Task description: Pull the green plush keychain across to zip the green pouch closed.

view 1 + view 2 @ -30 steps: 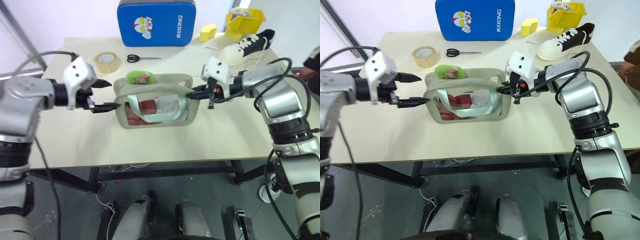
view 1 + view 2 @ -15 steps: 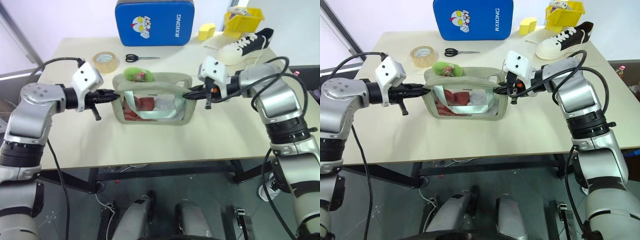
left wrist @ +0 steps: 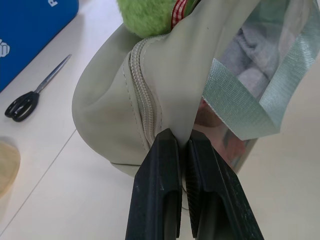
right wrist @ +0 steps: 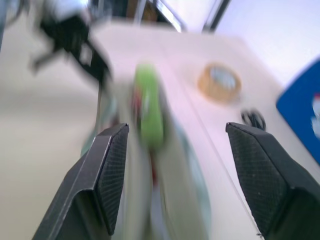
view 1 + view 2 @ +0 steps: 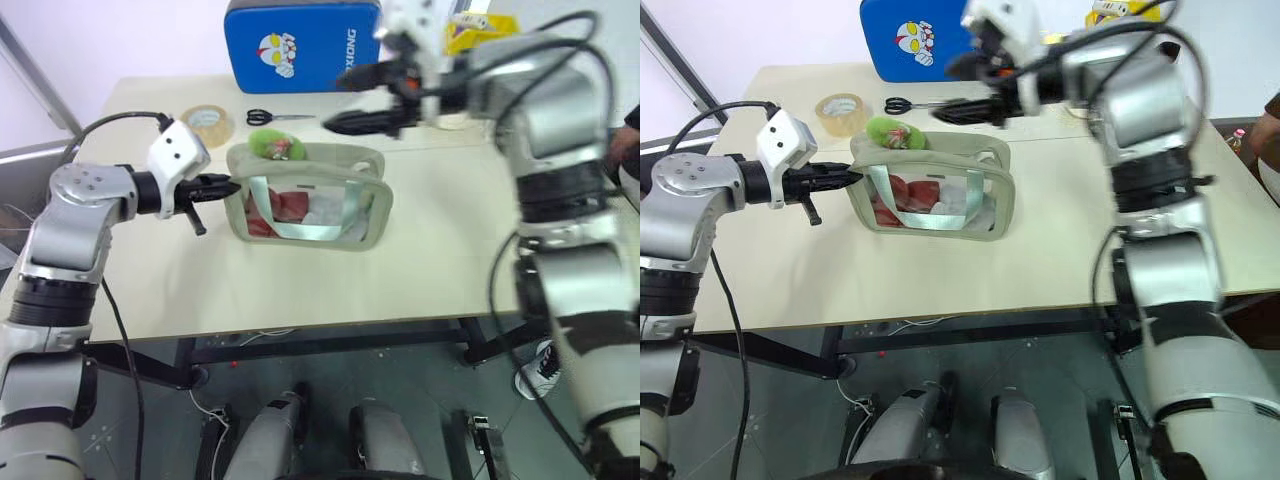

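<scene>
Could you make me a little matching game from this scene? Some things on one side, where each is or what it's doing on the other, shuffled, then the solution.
Things:
1. left gripper
2. right gripper
3. green plush keychain
4. scissors

Places or states:
A. flat on the table, between the tape roll and the blue case
B. open, in the air above the pouch
C. shut on the end of the green pouch
D. sitting on the pouch's top, at its zipper

Pairs: 1-C, 2-B, 3-D, 4-A

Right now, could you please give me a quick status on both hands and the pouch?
Left hand shut on green pouch end. Right hand open above pouch, empty. Green plush keychain at left end, zip undone. Nothing in the way.
</scene>
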